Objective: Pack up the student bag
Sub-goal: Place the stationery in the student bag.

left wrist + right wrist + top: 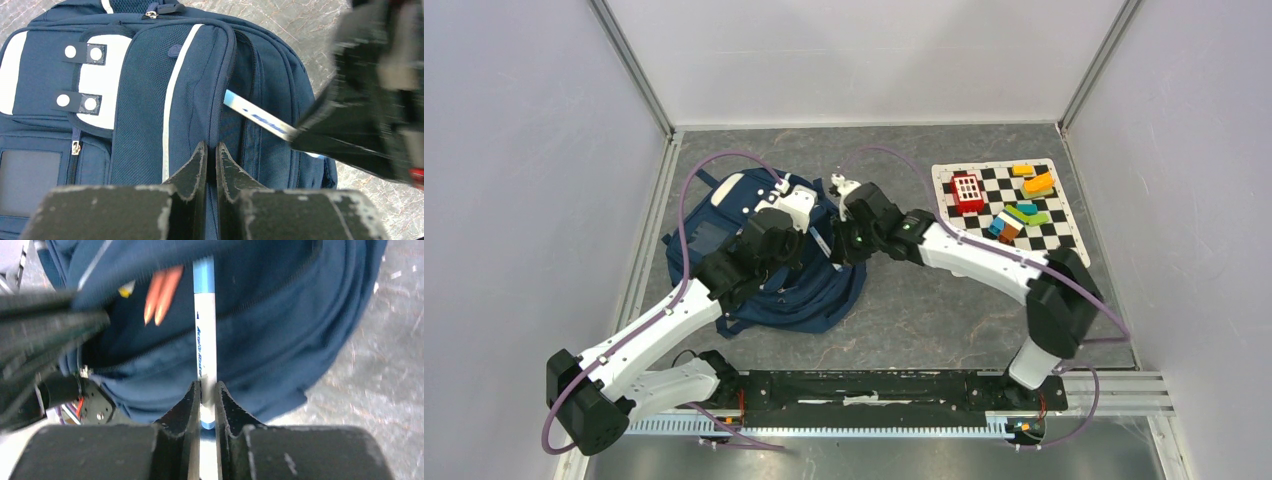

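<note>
Left of centre on the table (944,310), long axis diagonal, top far-left: the bag (809,295). Pocket rim pinched in left end effector (210,150); pen (205,325) clamped in right end effector (207,390), aimed into pocket. Room to its right.

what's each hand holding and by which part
Right hand grips the pen near its rear end. Left hand pinches the bag by the edge of a pocket flap.
</note>
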{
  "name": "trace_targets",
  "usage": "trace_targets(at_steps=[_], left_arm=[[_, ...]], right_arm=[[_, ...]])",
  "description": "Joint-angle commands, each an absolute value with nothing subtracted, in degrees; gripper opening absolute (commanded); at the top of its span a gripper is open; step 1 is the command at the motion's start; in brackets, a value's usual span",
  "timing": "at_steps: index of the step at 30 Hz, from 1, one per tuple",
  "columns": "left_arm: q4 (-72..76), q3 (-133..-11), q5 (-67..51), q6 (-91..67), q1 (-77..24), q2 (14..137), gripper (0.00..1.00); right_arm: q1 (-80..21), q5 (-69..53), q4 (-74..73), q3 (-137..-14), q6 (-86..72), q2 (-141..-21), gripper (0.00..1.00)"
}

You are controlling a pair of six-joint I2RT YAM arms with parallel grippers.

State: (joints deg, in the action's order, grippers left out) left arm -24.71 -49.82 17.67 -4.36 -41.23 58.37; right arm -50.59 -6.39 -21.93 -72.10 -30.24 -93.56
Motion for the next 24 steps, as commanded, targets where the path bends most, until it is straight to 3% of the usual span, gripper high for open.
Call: trace_targets(at_steps=[1,7,15,18,24], left_arm=[[-21.7,-51.2,17.0,-3.4,-41.6,57.3,0.06],[-21.8,-51.2,17.0,-3.4,-41.6,57.1,0.06],[-21.7,-51.2,16.7,-3.5,-41.6,57.0,0.06],[-21.6,-51.2,16.5,-3.5,-41.6,56.9,0.06],[-21.7,-51.2,16.3,-3.7,-41.6,57.0,0.06]], right_arm=[[-50.6,-6.2,-19.0,-82.2,-30.7,-100.5,0.0],[-50.1,-2.8,-17.1,-90.9,-33.4,-109.1,0.0],[-50.0,2.3,-9.3,-87.4,-38.4,-110.5,0.02],[-50.0,2.5,-6.1,-84.4,-38.8,-109.4,0.09],[-50.0,4.6,-6.9,-82.7,-37.1,-107.1,0.36]])
